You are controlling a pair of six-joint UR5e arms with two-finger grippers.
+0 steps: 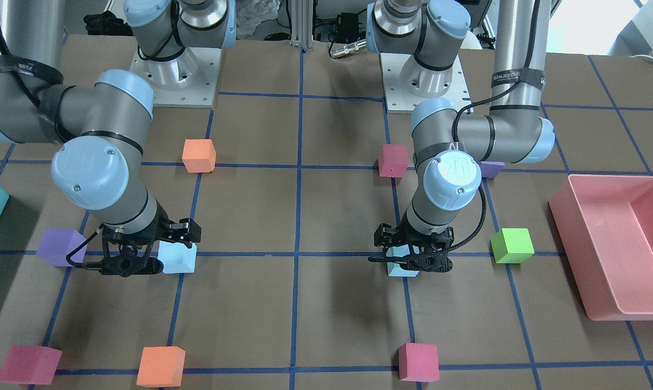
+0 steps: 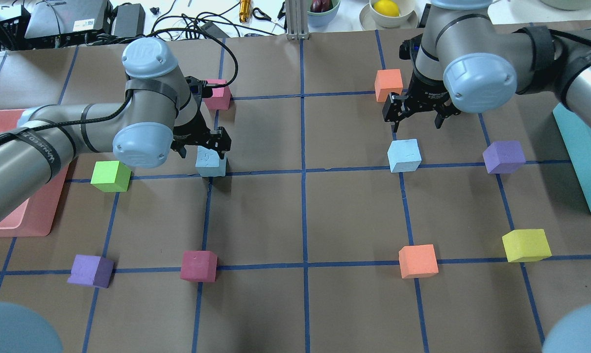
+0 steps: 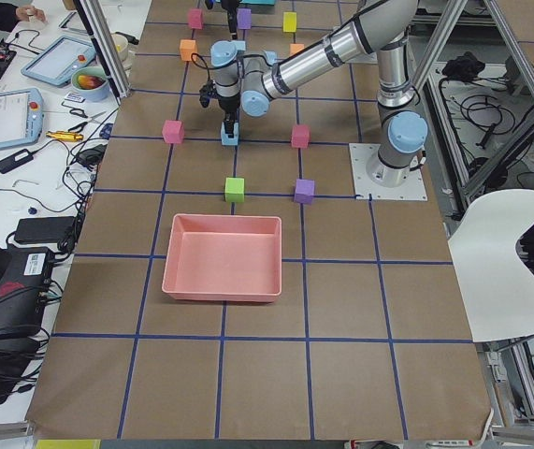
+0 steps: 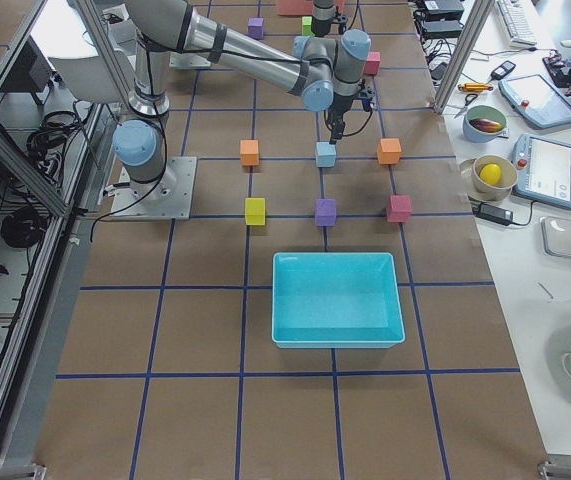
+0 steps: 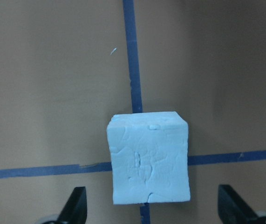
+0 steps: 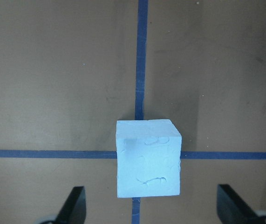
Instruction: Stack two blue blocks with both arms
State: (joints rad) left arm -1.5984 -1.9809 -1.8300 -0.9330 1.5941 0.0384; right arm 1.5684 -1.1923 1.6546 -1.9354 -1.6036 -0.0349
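- Beneath the left gripper [image 2: 201, 146], a blue block [image 2: 211, 162] is seen resting on the table [image 2: 305, 215], right on a crossing of blue tape lines [image 5: 132, 56].
- Its fingers [image 5: 75, 205] are spread wide and nothing is gripped. In the wrist view the block is framed between them, untouched on either side.
- Under the right gripper [image 2: 414, 115], a second blue block [image 2: 404, 155] is found on another tape crossing, centred between that gripper's parted fingers, with gaps on both sides.
- That gripper is held open too, and nothing is carried.
- Each gripper hangs a short way above its block.
- Both blocks are seen flat on the table, well apart, each at its own gripper, and neither is stacked yet.
- Outward of the left gripper a green cube [image 2: 110, 175] is spotted, and just beyond that gripper a pink cube [image 2: 217, 95].
- Outward of the right gripper a purple cube [image 2: 504, 157] is noted, and just beyond that gripper an orange cube [image 2: 388, 84].
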